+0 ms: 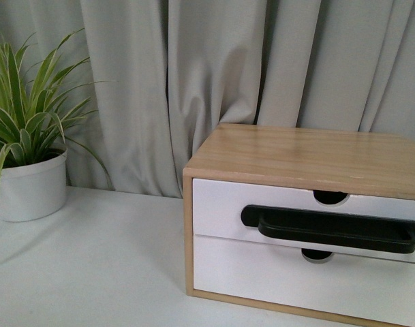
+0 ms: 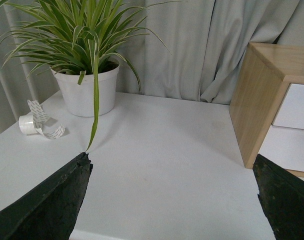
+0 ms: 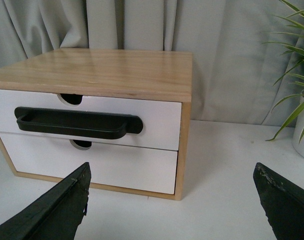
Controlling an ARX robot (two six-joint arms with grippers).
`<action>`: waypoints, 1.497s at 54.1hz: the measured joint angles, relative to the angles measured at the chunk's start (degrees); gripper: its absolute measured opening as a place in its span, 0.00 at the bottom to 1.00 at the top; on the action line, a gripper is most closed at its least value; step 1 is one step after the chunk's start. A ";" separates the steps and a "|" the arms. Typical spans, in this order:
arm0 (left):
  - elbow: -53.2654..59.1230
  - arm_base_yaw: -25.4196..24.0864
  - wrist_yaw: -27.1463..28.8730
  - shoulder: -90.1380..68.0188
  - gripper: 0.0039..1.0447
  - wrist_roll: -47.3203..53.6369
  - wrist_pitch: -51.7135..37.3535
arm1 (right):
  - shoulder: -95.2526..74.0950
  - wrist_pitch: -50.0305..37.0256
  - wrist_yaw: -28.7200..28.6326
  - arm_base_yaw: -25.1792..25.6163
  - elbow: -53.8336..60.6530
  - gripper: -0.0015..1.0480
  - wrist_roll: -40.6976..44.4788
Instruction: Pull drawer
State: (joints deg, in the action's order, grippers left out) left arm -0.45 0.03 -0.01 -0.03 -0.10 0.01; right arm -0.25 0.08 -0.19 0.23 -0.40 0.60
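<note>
Here the right tool [image 3: 171,169] hangs released, spread wide, with the drawer [image 3: 159,122] ahead of it, seemingly shut and untouched. It would do best to line up with the black handle [image 3: 77,122], clench around the bar's middle, then pull straight back. The left tool [image 2: 171,156], also released, faces the table [image 2: 156,125].

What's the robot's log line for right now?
drawer: looks closed | black handle: untouched | left gripper: open, empty | right gripper: open, facing drawer
</note>
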 joint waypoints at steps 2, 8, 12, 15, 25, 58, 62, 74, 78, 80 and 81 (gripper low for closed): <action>0.00 0.00 0.00 0.00 0.94 0.00 0.00 | 0.00 0.00 0.00 0.00 0.02 0.91 0.00; 0.00 0.00 0.00 0.00 0.94 0.00 0.00 | 0.00 0.00 0.00 0.00 0.02 0.91 0.00; 0.00 0.00 0.00 0.00 0.94 0.00 0.00 | 0.00 0.00 0.00 0.00 0.02 0.91 0.00; 0.00 0.00 0.00 0.00 0.94 0.00 0.00 | 0.00 0.00 0.00 0.00 0.02 0.91 0.00; 0.00 0.00 0.02 0.00 0.94 0.00 0.00 | 0.00 0.00 0.00 0.00 0.02 0.91 0.00; 0.00 0.00 0.00 0.00 0.94 0.00 0.00 | 0.00 0.00 0.00 0.00 0.00 0.91 0.00; 0.00 0.11 0.39 -0.09 0.94 0.11 0.09 | 0.00 0.00 0.00 0.00 0.00 0.91 0.00; -1.88 10.27 1.09 -14.58 0.94 6.51 -8.92 | -7.34 5.86 -0.13 -1.38 -3.21 0.91 -1.90; -4.11 12.31 -3.15 -23.15 0.94 10.58 -16.66 | -12.35 3.76 0.39 -3.39 -4.44 0.91 2.97; -5.64 12.55 -6.12 -27.85 0.94 12.98 -20.06 | -15.43 2.14 -0.59 -4.28 -5.44 0.91 6.29; -6.56 12.87 -7.13 -30.29 0.94 14.38 -21.51 | -16.24 1.97 -0.70 -4.52 -5.77 0.91 7.13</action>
State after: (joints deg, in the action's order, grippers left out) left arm -7.01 12.91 -7.14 -30.33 14.28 -21.50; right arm -16.49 2.04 -0.89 -4.29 -6.17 7.73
